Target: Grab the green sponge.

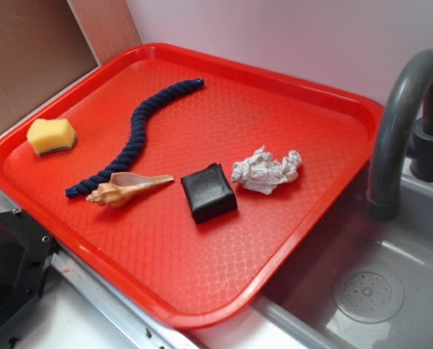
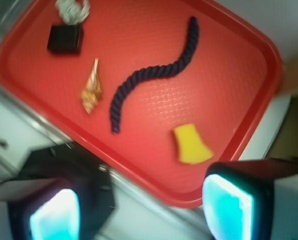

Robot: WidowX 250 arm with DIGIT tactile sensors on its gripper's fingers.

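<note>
The green sponge is a small yellow foam piece with a dark layer underneath, lying at the left end of the red tray. From the wrist camera the sponge lies near the tray's lower right rim. My gripper hangs high above the tray's near edge, open, with nothing between its two cyan pads. The sponge sits beyond the right pad, well apart from it. The exterior view does not show the gripper.
On the tray lie a dark blue rope, a seashell, a black squarish block and a crumpled white paper. A grey faucet and sink stand right of the tray. A black mount is at the lower left.
</note>
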